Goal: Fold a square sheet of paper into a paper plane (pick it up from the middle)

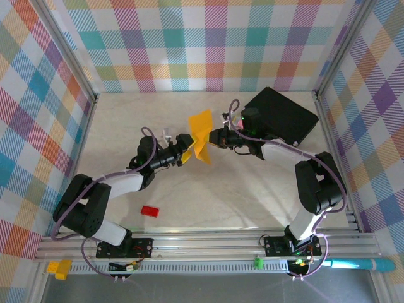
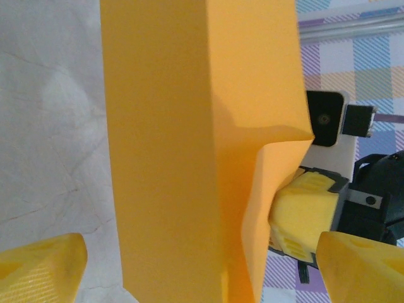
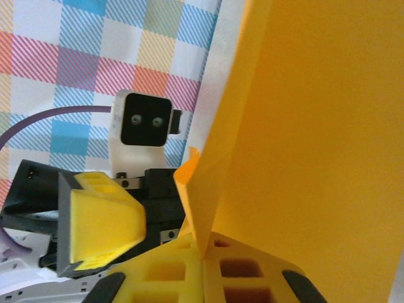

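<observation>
Hanging above the middle of the table (image 1: 252, 196), the folded square sheet of paper (image 1: 201, 136) runs far-to-near, tapered end nearward; right gripper (image 3: 203, 271) pinches its edge, left gripper (image 2: 199, 268) spread wide around it

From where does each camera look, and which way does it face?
Top external: above and behind the bases, looking down at the table; both arms show, meeting at the paper.
Left wrist: on the left arm, facing the paper; the left gripper stands open around it.
Right wrist: on the right arm, facing the left arm; the right gripper pinches the paper.
Shared: both wrist views show the paper and the opposite gripper.
</observation>
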Motion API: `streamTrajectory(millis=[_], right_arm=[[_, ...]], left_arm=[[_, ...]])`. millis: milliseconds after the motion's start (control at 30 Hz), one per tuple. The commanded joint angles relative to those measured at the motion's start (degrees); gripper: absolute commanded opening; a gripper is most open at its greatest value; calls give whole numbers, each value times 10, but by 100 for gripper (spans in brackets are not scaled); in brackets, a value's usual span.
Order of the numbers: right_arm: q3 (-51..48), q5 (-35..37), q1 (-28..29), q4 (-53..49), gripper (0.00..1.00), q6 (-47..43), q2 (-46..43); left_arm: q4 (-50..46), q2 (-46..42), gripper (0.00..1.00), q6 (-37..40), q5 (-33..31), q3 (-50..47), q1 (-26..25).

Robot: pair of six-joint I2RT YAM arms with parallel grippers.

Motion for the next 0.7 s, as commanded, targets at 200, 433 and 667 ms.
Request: streamTrajectory(millis=[200, 433, 667], right_arm=[[-4, -43, 0, 31, 7, 23, -8], [0, -49, -1, 23, 7, 23, -3], [1, -46, 0, 8, 8, 14, -5]], left_arm=[[97, 23, 80, -12, 36, 29, -7], [93, 30, 64, 0, 43, 36, -6], [88, 30, 49, 11, 51, 34, -3]])
